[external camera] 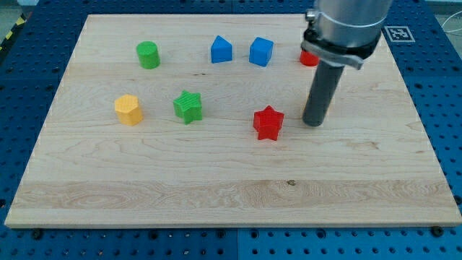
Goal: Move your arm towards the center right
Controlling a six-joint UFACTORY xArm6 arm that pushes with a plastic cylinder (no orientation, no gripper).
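Note:
My tip [314,123] rests on the wooden board [216,188], right of centre. A red star block [268,123] lies just to the tip's left, apart from it. A red block [309,58] is partly hidden behind the rod near the view's top. A blue house-shaped block [221,50] and a blue cube [261,51] sit at the top centre. A green cylinder [148,55] is at the top left. A green star block [188,107] and a yellow hexagonal block [128,110] lie on the left.
The board lies on a blue perforated table [440,87]. A black-and-white marker tag [398,33] sits off the board's top right corner.

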